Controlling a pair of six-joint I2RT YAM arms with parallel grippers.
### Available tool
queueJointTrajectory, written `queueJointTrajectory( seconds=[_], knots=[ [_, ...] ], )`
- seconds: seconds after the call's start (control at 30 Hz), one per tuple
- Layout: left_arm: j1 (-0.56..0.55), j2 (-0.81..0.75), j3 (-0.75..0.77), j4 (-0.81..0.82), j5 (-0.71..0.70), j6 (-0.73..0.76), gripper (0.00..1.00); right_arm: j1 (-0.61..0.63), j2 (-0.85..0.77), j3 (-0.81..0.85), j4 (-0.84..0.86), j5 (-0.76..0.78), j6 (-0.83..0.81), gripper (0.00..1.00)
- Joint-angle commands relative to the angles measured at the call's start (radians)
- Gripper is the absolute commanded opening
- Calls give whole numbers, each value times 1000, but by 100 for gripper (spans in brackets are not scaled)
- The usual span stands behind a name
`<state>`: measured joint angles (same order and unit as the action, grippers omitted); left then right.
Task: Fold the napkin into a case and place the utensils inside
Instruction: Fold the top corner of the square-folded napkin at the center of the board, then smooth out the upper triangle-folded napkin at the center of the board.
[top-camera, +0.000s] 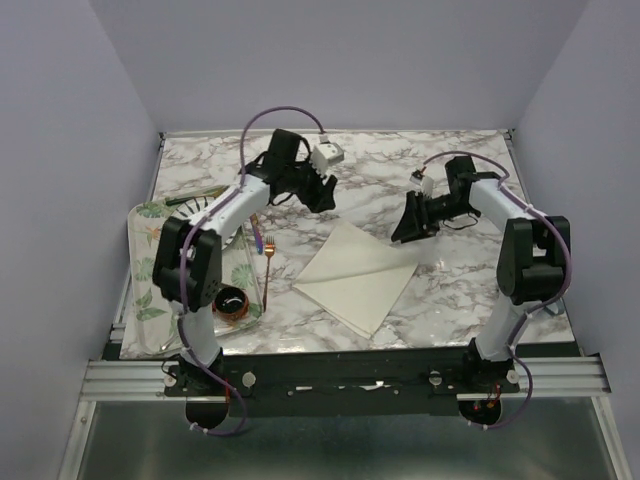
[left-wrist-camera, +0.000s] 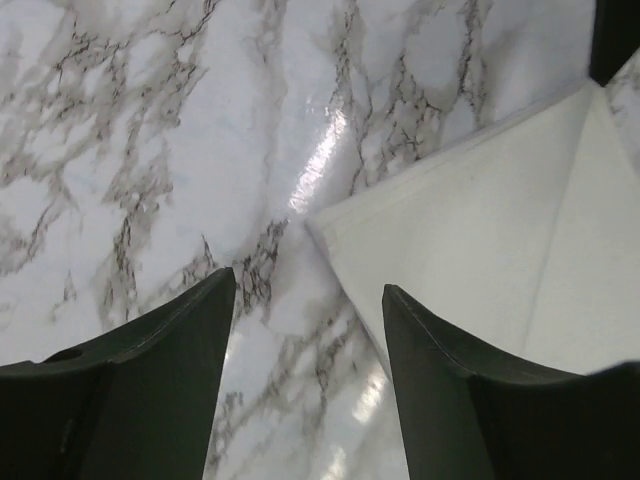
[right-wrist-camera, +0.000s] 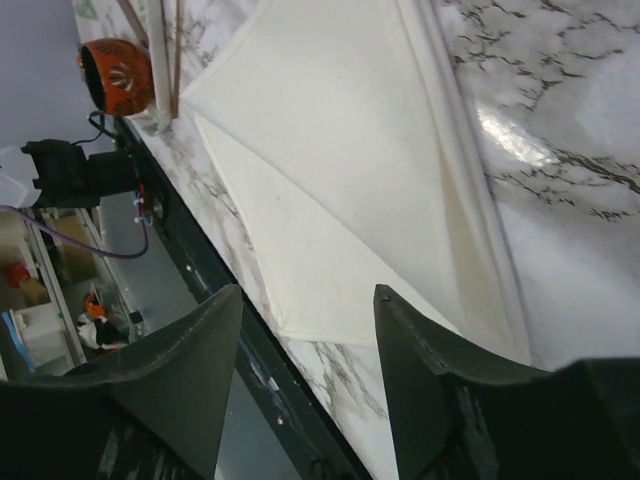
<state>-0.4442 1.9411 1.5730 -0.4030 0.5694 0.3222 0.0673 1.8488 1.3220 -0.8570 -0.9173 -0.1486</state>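
Note:
The cream napkin (top-camera: 355, 272) lies flat and folded on the marble table, one layer turned over another. My left gripper (top-camera: 322, 195) hovers open off its far left corner; in the left wrist view the napkin (left-wrist-camera: 490, 220) lies ahead and to the right of that gripper (left-wrist-camera: 310, 290), nothing between the fingers. My right gripper (top-camera: 408, 232) stands open just above the napkin's right corner; in the right wrist view the napkin (right-wrist-camera: 340, 150) spreads under that gripper (right-wrist-camera: 308, 295). A copper fork (top-camera: 268, 268) lies left of the napkin.
A clear tray with a leaf pattern (top-camera: 148, 270) sits at the left. A small dark and orange bowl (top-camera: 232, 300) rests at its near corner, also in the right wrist view (right-wrist-camera: 115, 70). A slim dark utensil (top-camera: 195, 199) lies at the tray's far edge.

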Motion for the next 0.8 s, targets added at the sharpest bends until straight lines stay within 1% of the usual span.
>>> queueJointTrajectory(
  seconds=[0.0, 0.03, 0.07, 0.1, 0.13, 0.17, 0.23, 0.3, 0.33, 0.5, 0.63, 0.77],
  knots=[
    [30, -272, -261, 114, 203, -401, 70, 77, -66, -44, 15, -109, 12, 72],
    [29, -347, -398, 160, 272, -473, 70, 92, -71, -56, 38, -118, 29, 75],
    [29, -379, -471, 284, 299, -551, 70, 106, -75, -76, 48, -124, 38, 78],
    [16, -407, -540, 358, 317, -645, 69, 136, -76, -86, 58, -135, 44, 82],
    [6, -430, -659, 419, 340, -784, 69, 149, -74, -90, 82, -140, 64, 83],
    [-7, -473, -715, 558, 343, -854, 69, 163, -69, -99, 98, -143, 81, 84],
    [-53, -504, -821, 634, 337, -955, 69, 201, -60, -110, 139, -163, 128, 89],
    [-71, -508, -850, 668, 345, -995, 71, 238, -45, -113, 171, -182, 145, 93],
    [-80, -504, -869, 678, 343, -1012, 72, 247, -37, -115, 203, -190, 206, 94],
    [-80, -413, -878, 794, 368, -1127, 81, 302, 21, -90, 279, -196, 290, 100],
    [-77, -300, -858, 906, 409, -1195, 82, 313, 91, -53, 317, -196, 345, 100],
    [-65, -258, -866, 914, 419, -1197, 81, 313, 131, -37, 325, -196, 354, 100]
  ],
)
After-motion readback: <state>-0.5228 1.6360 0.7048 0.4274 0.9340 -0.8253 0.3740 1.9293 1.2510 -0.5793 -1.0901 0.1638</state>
